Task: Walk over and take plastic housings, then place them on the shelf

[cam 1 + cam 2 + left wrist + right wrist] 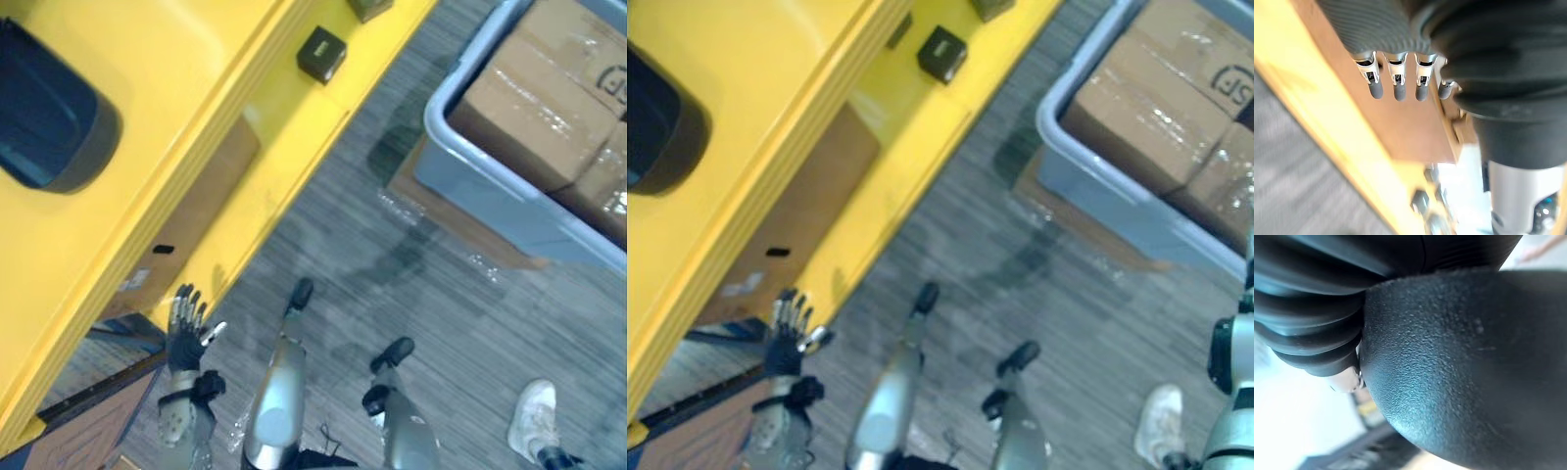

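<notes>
The left hand point(182, 328) hangs empty beside the yellow shelf point(196, 59), fingers straight and loosely spread. The right hand point(1308, 333) sits against a dark grainy surface point(1459, 362); its grip I cannot tell. A dark plastic housing point(44, 122) lies on the shelf's top, so one placement looks done; a further housing is already at the right hand.

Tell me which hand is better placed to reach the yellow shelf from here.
Left, probably. The left hand is open, fingers straight, close beside the yellow shelf. The right arm hangs on the far side, near a person's white shoe, away from it.
</notes>
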Robot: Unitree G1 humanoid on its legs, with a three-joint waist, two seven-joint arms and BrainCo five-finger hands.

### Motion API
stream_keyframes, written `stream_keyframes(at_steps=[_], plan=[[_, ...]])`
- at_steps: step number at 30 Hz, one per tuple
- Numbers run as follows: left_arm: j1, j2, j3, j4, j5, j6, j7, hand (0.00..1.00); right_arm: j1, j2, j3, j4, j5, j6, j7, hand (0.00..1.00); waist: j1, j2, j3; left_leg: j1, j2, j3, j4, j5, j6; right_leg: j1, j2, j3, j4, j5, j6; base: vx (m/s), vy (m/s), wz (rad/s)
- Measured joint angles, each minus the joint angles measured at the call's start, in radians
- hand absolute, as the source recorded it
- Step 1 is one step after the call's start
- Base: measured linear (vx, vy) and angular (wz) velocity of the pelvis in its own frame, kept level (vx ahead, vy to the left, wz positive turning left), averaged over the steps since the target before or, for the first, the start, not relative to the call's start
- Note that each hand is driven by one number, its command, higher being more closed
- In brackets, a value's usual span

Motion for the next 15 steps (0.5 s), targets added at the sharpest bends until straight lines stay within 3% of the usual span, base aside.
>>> stream_keyframes(at_steps=[3, 7, 10, 13, 15], plan=[[-0.009, 0.0, -0.037, -0.07, -0.033, 0.099, -0.096, 0.0, 0.065, 0.067, -0.019, -0.182, 0.015, -0.094, -0.015, 1.0, -0.023, -0.019, 0.0, 0.064, 0.005, 0.021, -0.022, -0.001, 0.0, 0.043, -0.001, 0.009, 0.0, -0.01, 0.0, 0.04, 0.026, -0.11], [-0.019, 0.0, -0.062, -0.138, -0.089, 0.197, -0.159, 0.0, 0.159, 0.156, -0.075, -0.368, 0.014, -0.125, -0.025, 1.0, -0.042, -0.037, -0.009, 0.108, 0.007, 0.023, -0.027, -0.004, -0.001, 0.084, 0.0, 0.007, 0.0, -0.02, 0.003, 0.01, 0.014, -0.02], [-0.042, -0.001, -0.066, -0.165, -0.143, 0.299, -0.192, 0.0, 0.289, 0.289, -0.12, -0.536, 0.016, -0.126, -0.033, 1.0, -0.048, -0.072, -0.063, 0.126, 0.005, 0.031, -0.028, -0.014, 0.0, 0.103, -0.001, 0.007, 0.0, -0.032, 0.007, 0.03, 0.033, 0.0], [-0.052, -0.003, -0.069, -0.188, -0.213, 0.431, -0.237, 0.0, 0.432, 0.437, -0.154, -0.718, 0.067, -0.158, 0.04, 1.0, -0.051, -0.104, -0.118, 0.16, 0.0, 0.044, -0.028, -0.03, 0.003, 0.132, -0.008, 0.008, 0.0, -0.042, 0.01, 0.05, 0.028, -0.03], [-0.069, -0.003, -0.077, -0.196, -0.256, 0.53, -0.267, 0.0, 0.523, 0.532, -0.146, -0.832, 0.135, -0.202, 0.176, 1.0, -0.07, -0.111, -0.145, 0.194, -0.006, 0.048, -0.028, -0.037, 0.005, 0.162, -0.009, 0.008, 0.0, -0.047, 0.016, 0.06, 0.024, 0.0]])
